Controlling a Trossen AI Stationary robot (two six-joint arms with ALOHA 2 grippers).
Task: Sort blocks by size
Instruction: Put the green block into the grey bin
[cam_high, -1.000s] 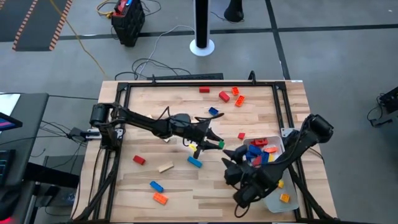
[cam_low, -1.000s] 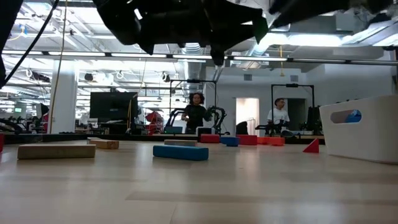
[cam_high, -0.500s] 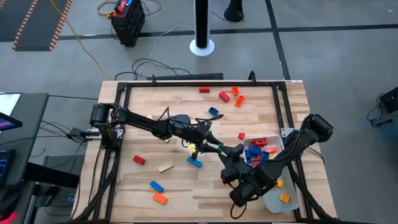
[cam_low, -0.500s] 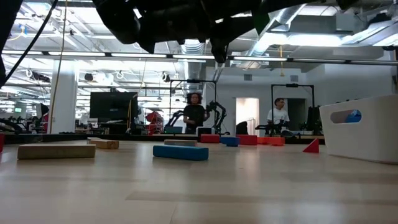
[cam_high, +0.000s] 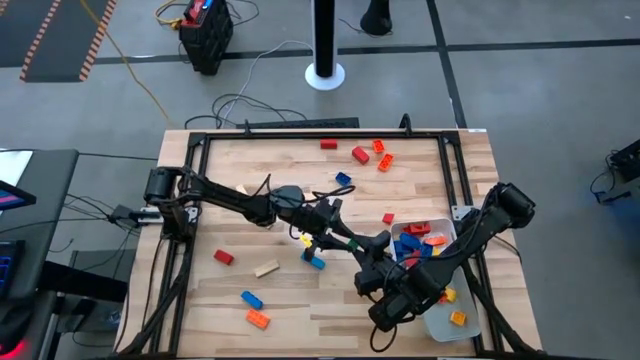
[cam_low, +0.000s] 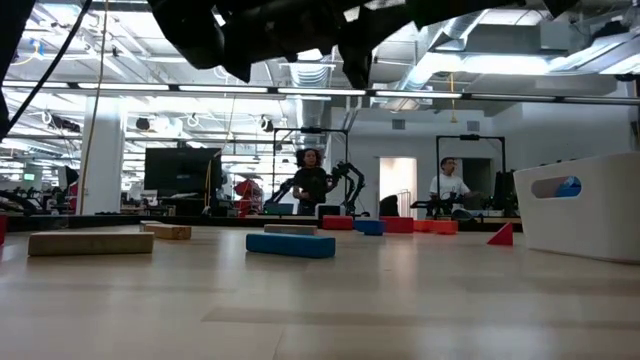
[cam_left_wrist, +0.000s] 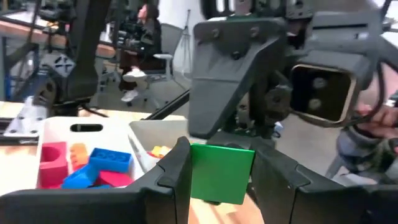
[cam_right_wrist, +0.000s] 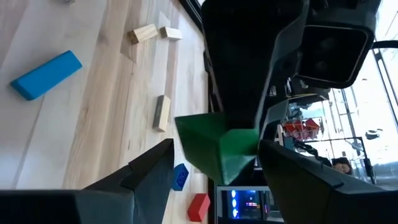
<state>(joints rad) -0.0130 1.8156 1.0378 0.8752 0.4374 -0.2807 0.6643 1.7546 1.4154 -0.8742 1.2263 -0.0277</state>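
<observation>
A green block (cam_left_wrist: 221, 173) hangs above the middle of the table, with my left gripper (cam_left_wrist: 219, 177) shut on it; the high view shows the same gripper (cam_high: 340, 237) reaching level toward the right. My right gripper (cam_right_wrist: 214, 155) meets it from the near right, open, one finger on each side of the green block (cam_right_wrist: 217, 144). Other blocks lie loose on the wood: a blue one (cam_high: 316, 262), a tan one (cam_high: 266, 268), red ones (cam_high: 223, 257) and orange ones (cam_high: 258, 319). My left gripper pinches the green block by two opposite side faces (cam_left_wrist: 198, 169) between its two fingers. The fingers come in level from the table's left. The block is lifted clear of the table. My right gripper's fingers (cam_right_wrist: 155, 168) stand close beside the block; whether they touch it I cannot tell.
Two white trays stand at the right: one (cam_high: 447, 222) holds blue, red and orange blocks, the nearer one (cam_high: 437, 326) yellow and orange ones. More red, orange and blue blocks (cam_high: 360, 154) lie near the far edge. A black frame (cam_high: 196, 200) borders the table.
My right gripper has come in toward the table's left and far side, up to the green block that the left gripper holds. The left gripper has stayed about where it was, with the block still clear of the table.
</observation>
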